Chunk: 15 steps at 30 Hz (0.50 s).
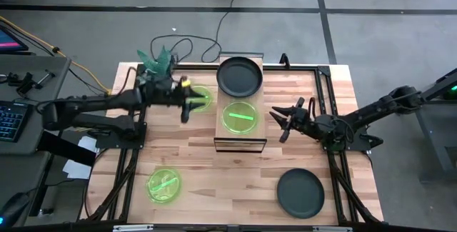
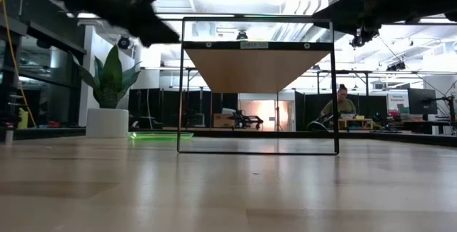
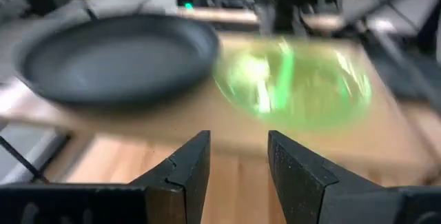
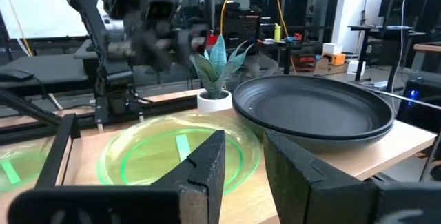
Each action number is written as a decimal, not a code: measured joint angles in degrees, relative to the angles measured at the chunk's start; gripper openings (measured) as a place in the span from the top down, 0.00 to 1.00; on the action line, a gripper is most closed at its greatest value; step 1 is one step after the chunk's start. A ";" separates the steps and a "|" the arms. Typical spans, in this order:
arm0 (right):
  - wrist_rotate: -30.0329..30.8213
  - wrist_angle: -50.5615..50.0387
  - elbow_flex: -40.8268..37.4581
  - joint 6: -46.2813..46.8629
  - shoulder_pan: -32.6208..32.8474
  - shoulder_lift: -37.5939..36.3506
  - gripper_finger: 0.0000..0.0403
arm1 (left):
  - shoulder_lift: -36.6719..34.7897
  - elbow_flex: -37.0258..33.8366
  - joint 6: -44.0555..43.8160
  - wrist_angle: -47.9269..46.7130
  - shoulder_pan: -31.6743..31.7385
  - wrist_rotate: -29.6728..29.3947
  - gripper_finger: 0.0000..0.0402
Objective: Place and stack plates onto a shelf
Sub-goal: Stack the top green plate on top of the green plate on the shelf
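On the light-wood shelf (image 1: 240, 140) a dark grey plate (image 1: 239, 76) sits at the far end and a neon green plate (image 1: 239, 116) at the middle. A second green plate (image 1: 202, 96) lies on the table left of the shelf. A third green plate (image 1: 164, 185) lies near-left and another dark plate (image 1: 300, 193) near-right. My left gripper (image 1: 187, 109) hovers open over the table beside the shelf's left side, facing the shelf plates (image 3: 289, 86). My right gripper (image 1: 278, 123) hangs open off the shelf's right side, level with the green plate (image 4: 172, 151).
A white pot with a green plant (image 1: 158, 61) stands at the table's far left corner, behind my left arm. The shelf's thin black frame (image 2: 257, 89) stands mid-table. Cables trail off the far edge (image 1: 207, 46). A person (image 2: 341, 103) sits in the room behind.
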 joint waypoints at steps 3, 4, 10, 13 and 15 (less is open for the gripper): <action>0.31 -0.65 0.00 -0.02 -0.07 0.04 0.78 | -1.01 -4.35 2.25 -1.32 -2.92 -3.34 0.66; 0.60 -0.61 0.00 -0.02 -0.07 0.04 0.78 | -0.94 -5.26 2.55 -2.25 -3.91 -5.29 0.66; 2.03 -0.62 0.00 -0.01 -0.07 0.04 0.78 | 5.99 -6.82 3.54 -5.57 -9.58 -11.22 0.66; 2.02 -0.62 0.00 0.00 -0.07 0.04 0.78 | 11.54 -6.76 3.49 -3.86 -11.94 -12.43 0.66; 2.01 -0.63 0.00 0.23 -0.07 0.04 0.78 | 14.78 -6.77 4.31 -3.79 -12.82 -15.04 0.66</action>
